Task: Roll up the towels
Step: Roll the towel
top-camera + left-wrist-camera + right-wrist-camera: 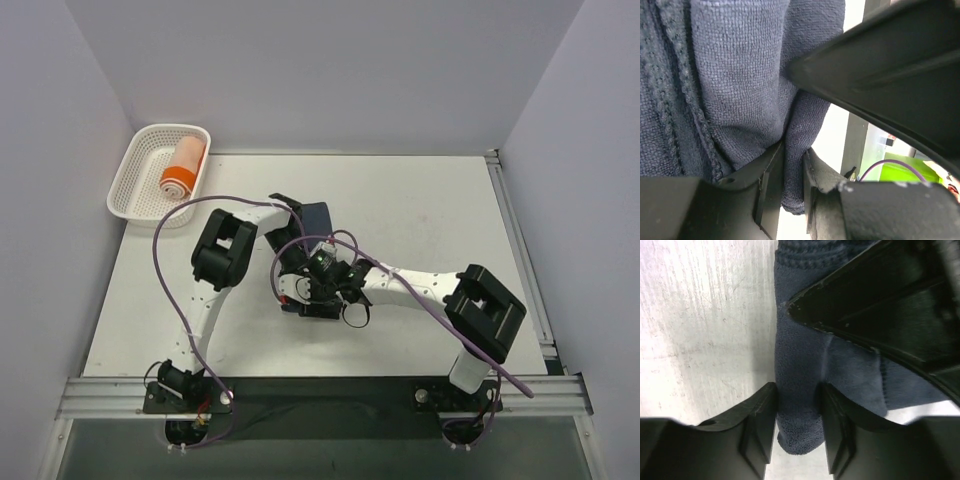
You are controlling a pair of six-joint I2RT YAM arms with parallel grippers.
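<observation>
The orange towel [183, 168] lies rolled up in the white basket [130, 190] at the far left corner of the table [430, 210], so that half of the job looks finished. The navy towel [320, 216] sits near the middle of the table, mostly hidden in the top view by the two arms that meet over it.

The left gripper [794, 175] is clenched on a fold of the navy towel. Its wrist camera shows a narrow tongue of cloth pinched between the two fingers, with the rest of the cloth bunched above. The right gripper [797, 425] grasps another edge of the same towel. The cloth fills the gap between its fingers and touches both, with the bare table just to one side.

Holding the towel at two places likely lets the arms keep one edge straight and taut, so it can turn over evenly and not bunch. The navy towel looks gathered and folded, not yet a tidy roll. The rolling appears to be under way, and the grip must stay even on both sides.
</observation>
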